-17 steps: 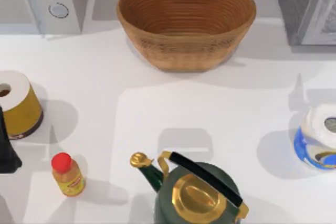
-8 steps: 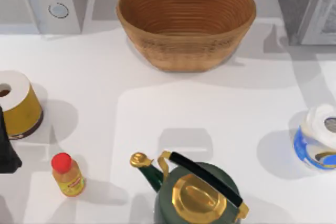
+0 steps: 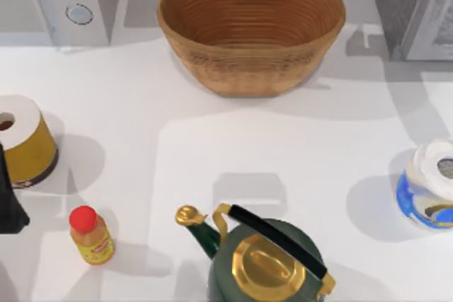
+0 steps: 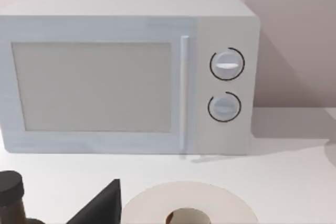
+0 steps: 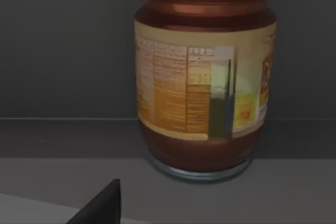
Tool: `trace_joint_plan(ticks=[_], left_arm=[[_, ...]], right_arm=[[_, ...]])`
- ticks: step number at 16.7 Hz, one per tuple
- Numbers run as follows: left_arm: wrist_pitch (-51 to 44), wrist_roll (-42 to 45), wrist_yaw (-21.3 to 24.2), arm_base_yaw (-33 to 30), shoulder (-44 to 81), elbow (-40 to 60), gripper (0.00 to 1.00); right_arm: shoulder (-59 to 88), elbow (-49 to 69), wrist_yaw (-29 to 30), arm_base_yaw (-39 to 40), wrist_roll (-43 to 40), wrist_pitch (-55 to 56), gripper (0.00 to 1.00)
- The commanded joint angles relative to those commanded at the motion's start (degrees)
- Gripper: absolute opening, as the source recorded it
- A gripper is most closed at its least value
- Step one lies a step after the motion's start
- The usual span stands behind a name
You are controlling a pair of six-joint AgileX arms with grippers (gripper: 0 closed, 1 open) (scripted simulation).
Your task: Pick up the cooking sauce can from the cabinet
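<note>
The cooking sauce can (image 5: 205,77) stands upright on the shelf inside the dark cabinet (image 5: 63,45), close ahead in the right wrist view. It has a dark red-brown body and a tan printed label. A black piece of my right gripper (image 5: 100,208) pokes in at that view's edge, apart from the can. In the top view the grey cabinet (image 3: 417,12) stands at the back right. My left arm (image 3: 8,196) is parked at the table's left edge.
A woven basket (image 3: 251,30) sits at the back middle and a microwave (image 3: 64,1) at the back left. A yellow-wrapped paper roll (image 3: 21,139) is at the left, a blue-and-white-wrapped paper roll at the right. A green kettle (image 3: 265,256) and a red-capped bottle (image 3: 90,235) stand in front.
The shadow cast at the table's right has slid from beside the blue-and-white-wrapped paper roll toward the back, up to the cabinet. The objects on the table have not moved.
</note>
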Motion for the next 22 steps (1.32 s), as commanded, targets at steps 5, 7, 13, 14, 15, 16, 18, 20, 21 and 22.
trace_joint_plan(ticks=[5,7,13,14,15,16,18,20,21,22], left_arm=[[0.0,0.0,0.0,0.0,0.0,0.0,1.0],[0.0,0.0,0.0,0.0,0.0,0.0,1.0],[0.0,0.0,0.0,0.0,0.0,0.0,1.0],[0.0,0.0,0.0,0.0,0.0,0.0,1.0],[0.0,0.0,0.0,0.0,0.0,0.0,1.0],[0.0,0.0,0.0,0.0,0.0,0.0,1.0],[0.0,0.0,0.0,0.0,0.0,0.0,1.0],[0.0,0.0,0.0,0.0,0.0,0.0,1.0],[0.0,0.0,0.0,0.0,0.0,0.0,1.0],[0.0,0.0,0.0,0.0,0.0,0.0,1.0]], right_arm=[[2.0,1.7,0.0,-0.3,-0.1,0.3,1.0],[5.9,4.9,0.0,-0.5,-0.2,1.1,1.0],[16.8,13.7,0.0,-0.9,0.0,3.7,1.0],[17.2,14.0,0.0,-0.9,-0.1,3.7,1.0],[17.2,14.0,0.0,-0.9,-0.1,3.7,1.0],[17.2,14.0,0.0,-0.9,-0.1,3.7,1.0],[17.2,13.8,0.0,-0.7,-0.1,3.6,1.0],[18.8,16.0,-0.1,-0.9,-0.1,3.3,1.0],[20.2,17.8,-0.2,-1.1,-0.1,2.9,1.0],[21.9,19.9,-0.3,-1.3,-0.1,2.5,1.0]])
